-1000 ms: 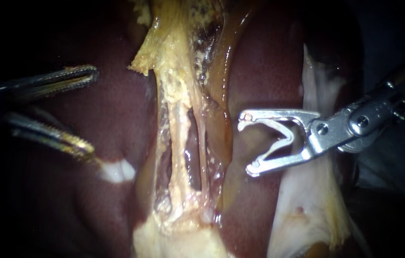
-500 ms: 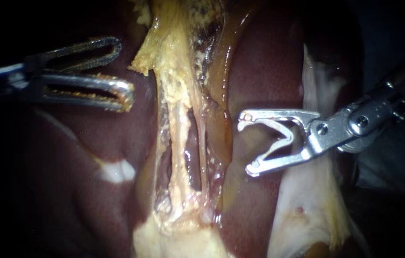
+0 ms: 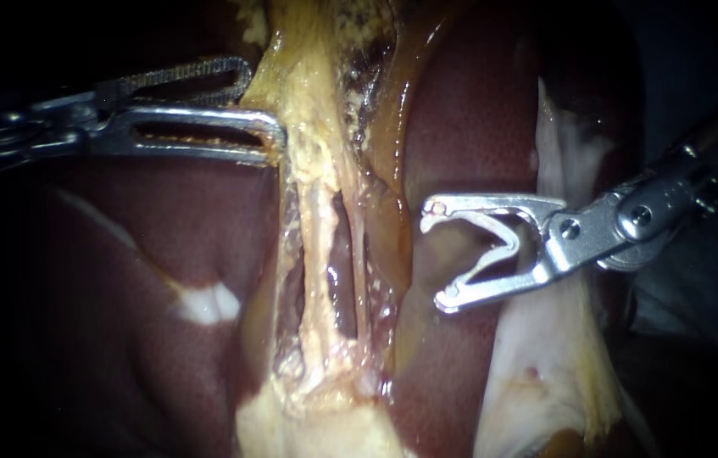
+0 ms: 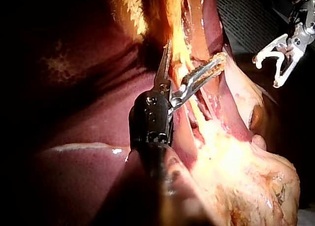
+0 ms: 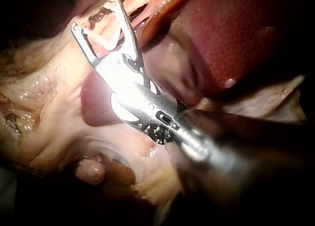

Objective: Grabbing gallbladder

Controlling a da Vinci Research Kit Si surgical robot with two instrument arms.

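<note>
The yellowish gallbladder tissue [image 3: 308, 85] runs down the middle of the endoscope view and narrows into pale stretched strands [image 3: 322, 246]. My left instrument [image 3: 261, 103] comes in from the left with its slotted jaws open. The lower jaw's tip lies against the left edge of that tissue. In the left wrist view my left instrument [image 4: 194, 51] has a yellow strand [image 4: 179, 53] in the gap between its spread jaws. My right instrument [image 3: 436, 254] hangs to the right of the strands over the liver, its curved jaws open with a white V-shaped clip between them. The right wrist view shows my right instrument [image 5: 97, 13] open too.
Dark red liver [image 3: 147, 254] lies on both sides of the strands. A whitish sheet of tissue [image 3: 545, 365] sits under the right instrument's shaft. A yellow fatty mass [image 3: 316, 424] lies at the strands' lower end. My right instrument [image 4: 266, 72] shows beyond the left one.
My left instrument has moved up and to the right, from over the left liver to the gallbladder's left edge, with its jaws narrowing. My right instrument has not moved.
</note>
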